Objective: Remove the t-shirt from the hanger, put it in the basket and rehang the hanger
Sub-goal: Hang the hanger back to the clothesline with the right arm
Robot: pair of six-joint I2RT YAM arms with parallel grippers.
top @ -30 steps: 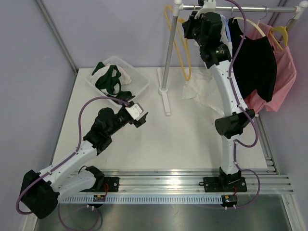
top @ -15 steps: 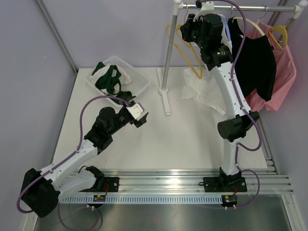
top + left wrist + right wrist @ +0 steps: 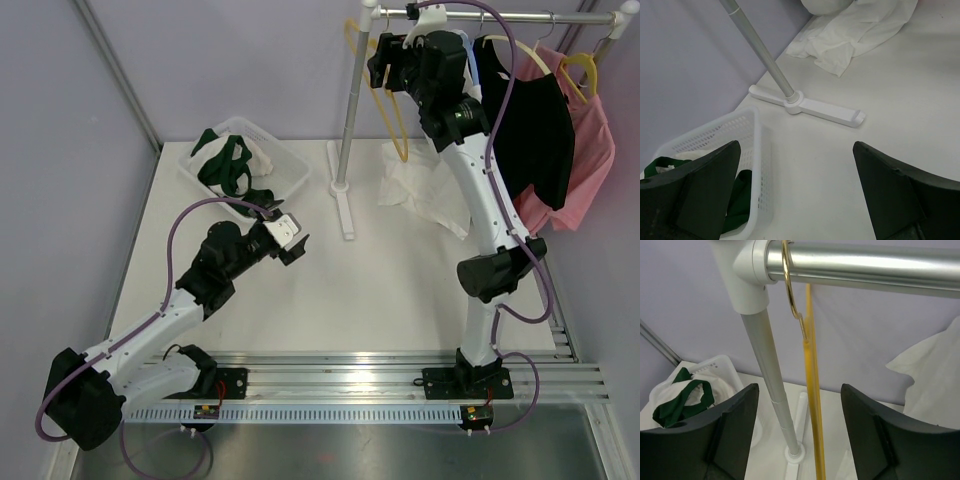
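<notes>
The right jaws are held wide open, with the bare yellow hanger (image 3: pixel 812 405) seen between them, not gripped. The white t-shirt (image 3: pixel 425 190) is laid crumpled on the surface (image 3: pixel 400 290) below them. The left jaws are held wide too.

Overhead camera looks down; both wrist views share the rack pole (image 3: pixel 768 57).

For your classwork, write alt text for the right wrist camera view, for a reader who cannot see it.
A bare yellow hanger hangs by its hook from a silver rail, between two open fingers that do not touch it. Left of it stands the rack's pole; a white basket holding green cloth sits lower left, white cloth at right.
</notes>
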